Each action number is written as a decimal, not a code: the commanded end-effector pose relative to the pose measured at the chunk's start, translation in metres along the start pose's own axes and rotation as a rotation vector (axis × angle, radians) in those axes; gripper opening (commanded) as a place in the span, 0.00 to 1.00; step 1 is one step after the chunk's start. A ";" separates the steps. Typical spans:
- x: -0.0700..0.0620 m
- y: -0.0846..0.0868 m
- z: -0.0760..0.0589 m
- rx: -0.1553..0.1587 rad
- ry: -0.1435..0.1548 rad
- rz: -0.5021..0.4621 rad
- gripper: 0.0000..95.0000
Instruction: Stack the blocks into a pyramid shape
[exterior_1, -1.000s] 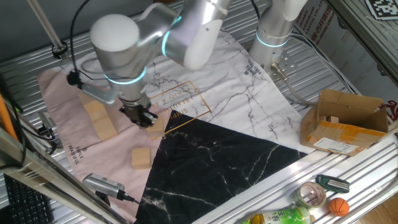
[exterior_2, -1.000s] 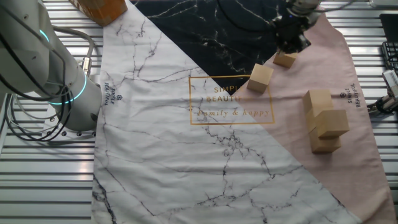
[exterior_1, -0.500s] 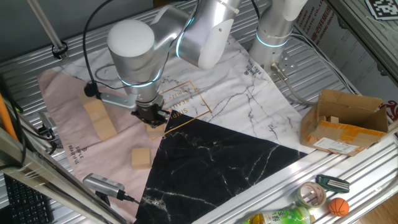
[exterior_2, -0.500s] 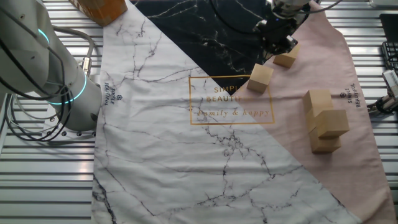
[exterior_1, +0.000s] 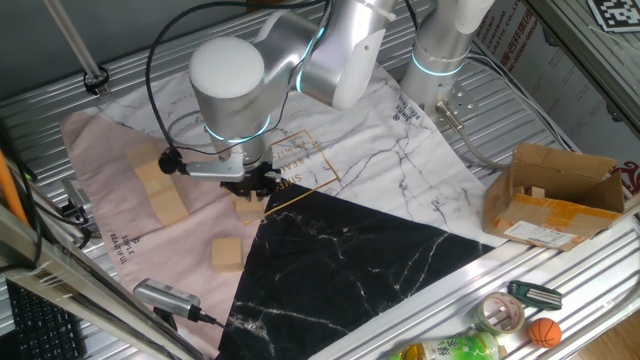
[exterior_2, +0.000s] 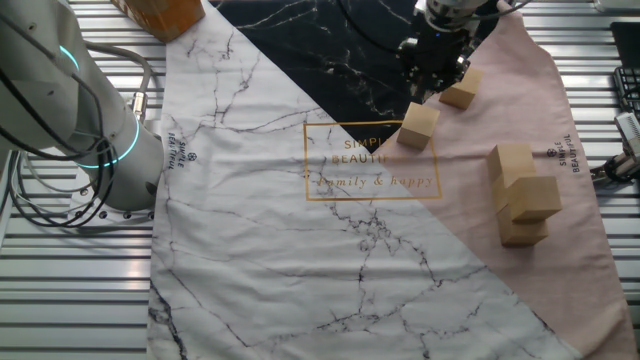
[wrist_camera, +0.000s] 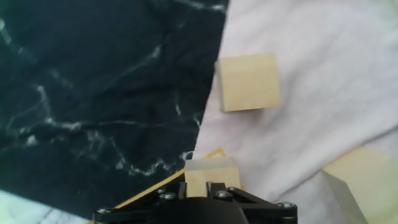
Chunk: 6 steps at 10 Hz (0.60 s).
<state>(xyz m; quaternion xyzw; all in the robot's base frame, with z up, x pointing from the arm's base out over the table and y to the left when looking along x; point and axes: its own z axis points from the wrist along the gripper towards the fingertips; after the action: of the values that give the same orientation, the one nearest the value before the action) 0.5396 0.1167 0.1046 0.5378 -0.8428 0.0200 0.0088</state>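
Observation:
Several tan wooden blocks lie on the cloth. A small stack of blocks (exterior_1: 160, 192) (exterior_2: 522, 195) stands on the pink part. One loose block (exterior_1: 227, 253) (exterior_2: 460, 95) (wrist_camera: 247, 81) lies near the black part. Another block (exterior_1: 250, 210) (exterior_2: 418, 126) (wrist_camera: 211, 173) rests at the corner of the gold print. My gripper (exterior_1: 250, 190) (exterior_2: 428, 88) (wrist_camera: 195, 185) hangs just above this block, apart from it. Its fingers stand a narrow gap apart, open and holding nothing; the block shows through the gap in the hand view. A corner of the stack (wrist_camera: 360, 180) shows at the right.
A brown cardboard box (exterior_1: 555, 195) (exterior_2: 160, 12) sits off the cloth. A tape roll (exterior_1: 500, 312), a small orange ball (exterior_1: 543, 332) and a bottle (exterior_1: 440, 350) lie at the table's edge. A grey tool with a cable (exterior_1: 165, 296) lies beside the cloth. A second arm's base (exterior_1: 437, 50) (exterior_2: 90, 110) stands behind.
My gripper has shifted a little sideways to above the block at the gold print's corner. The blocks have not moved.

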 end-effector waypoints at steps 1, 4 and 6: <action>0.001 0.001 0.001 0.000 -0.007 -0.033 0.40; 0.001 0.001 0.001 0.001 -0.006 0.025 0.40; 0.001 0.002 0.000 0.004 -0.018 0.355 0.40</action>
<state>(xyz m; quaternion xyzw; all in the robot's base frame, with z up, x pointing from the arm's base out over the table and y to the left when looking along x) 0.5379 0.1166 0.1043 0.5242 -0.8514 0.0153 0.0022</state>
